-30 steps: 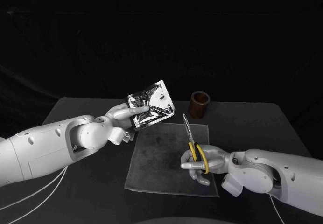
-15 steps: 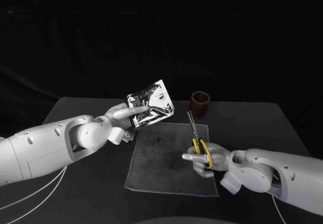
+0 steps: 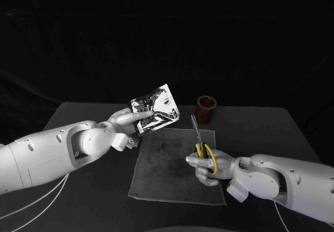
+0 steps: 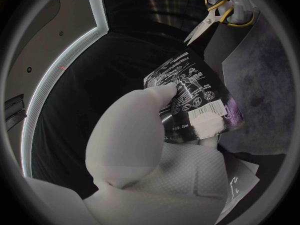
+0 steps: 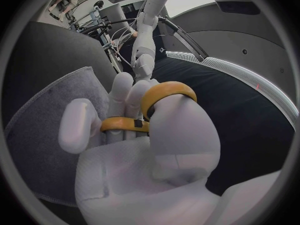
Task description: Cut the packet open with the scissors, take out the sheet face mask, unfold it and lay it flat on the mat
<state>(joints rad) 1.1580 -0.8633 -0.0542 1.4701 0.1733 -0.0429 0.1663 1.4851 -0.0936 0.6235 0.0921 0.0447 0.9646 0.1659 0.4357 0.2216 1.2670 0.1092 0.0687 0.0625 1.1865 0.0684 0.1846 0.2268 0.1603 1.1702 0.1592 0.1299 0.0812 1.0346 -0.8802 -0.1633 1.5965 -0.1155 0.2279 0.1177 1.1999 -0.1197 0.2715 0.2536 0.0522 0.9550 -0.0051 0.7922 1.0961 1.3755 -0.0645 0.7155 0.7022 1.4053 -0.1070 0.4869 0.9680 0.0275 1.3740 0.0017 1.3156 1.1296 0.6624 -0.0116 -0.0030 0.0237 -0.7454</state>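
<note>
**Head view.** The fingers [image 3: 143, 114] of the left hand [image 3: 125, 121] cover the middle of the packet's left edge, and its print is too small for me to read. The right hand [image 3: 207, 166] hides much of the yellow loops of the scissors [image 3: 196, 130]. I cannot tell whether the blade tip touches the packet. The right hand covers part of the mat's right edge. The brown tube [image 3: 206, 110] on the bench [image 3: 83, 116] is too dark inside to judge.

**Left wrist view.** One finger masks part of the packet's label, and the circle's rim cuts off the right hand.

**Right wrist view.** The fingers hide the blades.
</note>
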